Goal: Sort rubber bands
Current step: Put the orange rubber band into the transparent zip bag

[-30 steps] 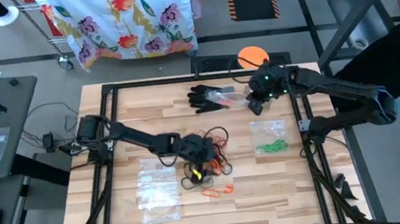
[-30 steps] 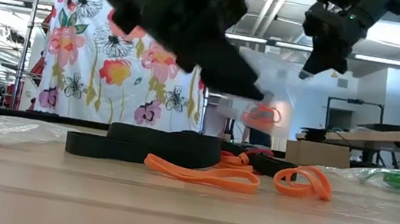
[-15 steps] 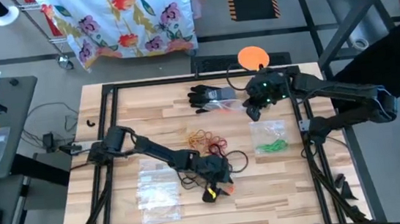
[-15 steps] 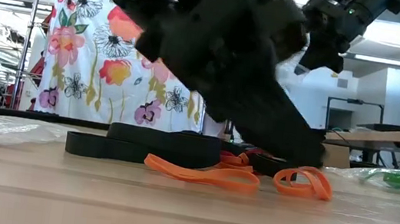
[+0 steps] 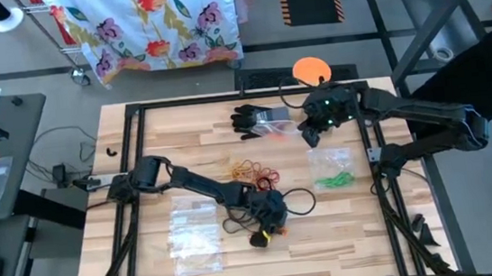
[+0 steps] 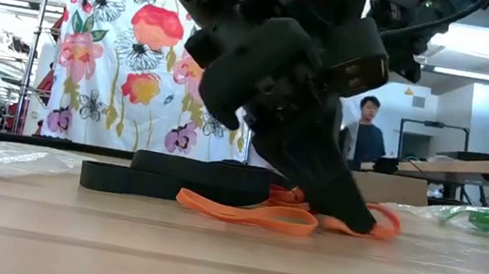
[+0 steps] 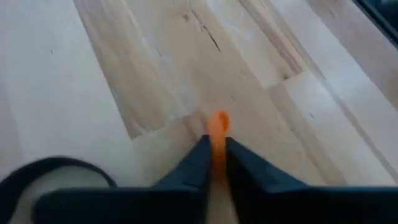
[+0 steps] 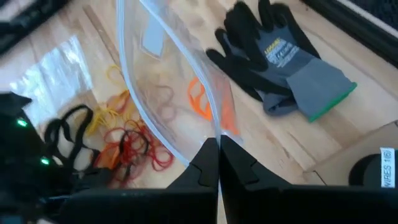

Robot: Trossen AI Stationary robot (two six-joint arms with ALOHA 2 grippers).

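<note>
Your left hand (image 5: 273, 226) sits low at the centre-bottom of the high view, down on the bench (image 5: 182, 135). Its fingers (image 7: 196, 165) are pinched nearly together on an orange band (image 7: 217, 127); in the low view the tip presses on that band (image 6: 375, 221) at centre right, with a second orange band (image 6: 248, 215) lying flat just left of it. Your arm's black cable (image 5: 302, 202) loops just right of the hand in the high view, and another black loop (image 7: 56, 171) shows at the lower left of the left wrist view.

Your right hand (image 5: 313, 130) is at upper centre-right of the high view, above the bench. Its fingers (image 8: 239, 165) are closed on the edge of a clear bag (image 8: 168, 81) with orange bands (image 8: 202, 99) inside. The glove (image 5: 253, 119) lies just left of it, near the far edge of the bench.

A loose pile of red and yellow bands (image 5: 253, 169) sits mid-bench, between the two hands. A bag with green bands (image 5: 333, 175) lies at centre right. Two more clear bags (image 5: 194, 238) lie at lower left of the bench. A person (image 6: 366, 129) stands in the room behind, right of centre in the low view.
</note>
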